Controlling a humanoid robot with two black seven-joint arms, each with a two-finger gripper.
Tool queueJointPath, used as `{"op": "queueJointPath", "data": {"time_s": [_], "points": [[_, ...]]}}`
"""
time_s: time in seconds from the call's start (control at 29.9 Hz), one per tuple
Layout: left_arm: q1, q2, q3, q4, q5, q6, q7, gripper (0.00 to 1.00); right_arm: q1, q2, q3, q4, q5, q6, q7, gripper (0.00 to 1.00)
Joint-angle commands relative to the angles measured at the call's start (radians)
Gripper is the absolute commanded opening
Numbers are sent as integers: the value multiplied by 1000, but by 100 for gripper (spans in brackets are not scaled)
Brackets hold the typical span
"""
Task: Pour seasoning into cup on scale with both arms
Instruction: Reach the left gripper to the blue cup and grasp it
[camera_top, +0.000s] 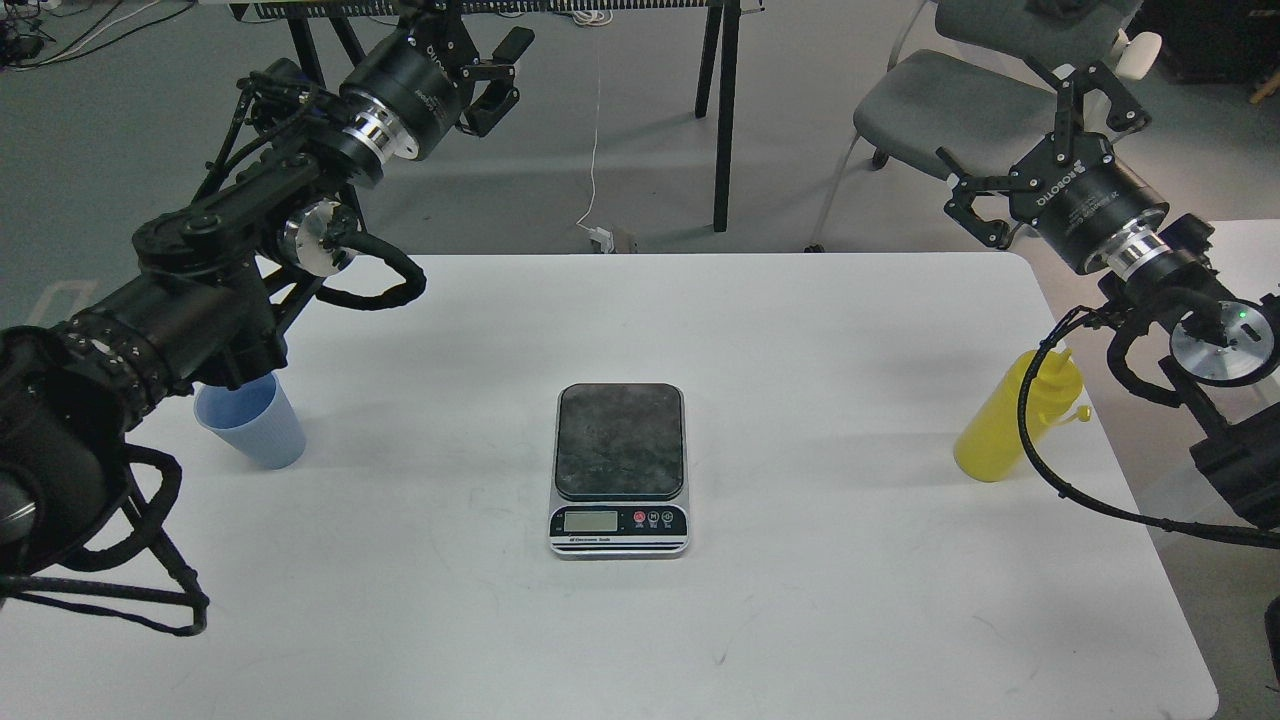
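Observation:
The scale (620, 468) lies in the middle of the white table (800, 600), its dark plate bare and its silver display strip facing me. The light blue cup (255, 425) stands upright near the left edge, partly hidden behind my left forearm. The yellow seasoning bottle (1005, 425) stands near the right edge, with a black cable of my right arm crossing in front of it. My left gripper (508, 78) is raised beyond the table's far left, open and empty. My right gripper (1015, 135) is raised beyond the far right corner, open and empty.
Behind the table there are black table legs (722, 110), a grey chair (960, 100) at the back right and a white cable with a plug (600, 236) on the floor. Another white surface (1245, 250) stands apart on the right.

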Motion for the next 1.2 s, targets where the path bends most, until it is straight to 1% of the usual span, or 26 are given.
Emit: {"op": "queueJointPath", "data": {"time_s": [0.0, 0.1, 0.13, 0.27, 0.37, 0.4, 0.44, 0.54, 0.6, 0.67, 0.77, 0.84, 0.94, 1.04, 1.14, 1.17], "points": [[1, -5, 2, -1, 1, 6, 0, 95, -2, -1, 1, 0, 0, 0, 0, 100], [6, -14, 2, 4, 15, 27, 0, 95, -2, -1, 1, 0, 0, 0, 0, 100], [12, -13, 5, -4, 24, 23, 0, 95, -2, -1, 1, 0, 0, 0, 0, 100], [15, 0, -6, -6, 60, -46, 0, 98, -2, 1, 1, 0, 0, 0, 0, 100], [15, 3, 6, 4, 75, -55, 0, 99, -2, 1, -1, 0, 0, 0, 0, 100], [16, 12, 32, -2, 96, -64, 0, 99, -2, 1, -1, 0, 0, 0, 0, 100], [16, 33, 90, -1, 136, -69, 0, 99, -2, 1, -1, 0, 0, 0, 0, 100], [-3, 124, 329, -22, 341, -71, 0, 99, -2, -1, 1, 0, 0, 0, 0, 100], [-19, 176, 415, -30, 498, -65, 0, 99, -2, -2, 1, 0, 0, 0, 0, 100], [-37, 240, 433, -35, 705, -63, 0, 99, -4, -2, 1, 0, 0, 0, 0, 100], [-53, 347, 423, -39, 989, -55, 0, 99, -4, -1, 1, 0, 0, 0, 0, 100], [-92, 401, 423, -41, 1086, -52, 0, 99, -5, 2, 1, 0, 0, 0, 0, 100], [-100, 453, 440, -61, 1161, -43, 0, 99, -5, 8, 1, 0, 0, 0, 0, 100], [-93, 541, 440, -151, 1319, -20, 0, 99, -5, 10, 1, 0, 0, 0, 0, 100], [-73, 599, 440, -226, 1448, 11, 0, 99, -5, 10, 1, 0, 0, 0, 0, 100], [-59, 607, 440, -233, 1459, 18, 0, 99, -4, 10, 1, 0, 0, 0, 0, 100]]}}
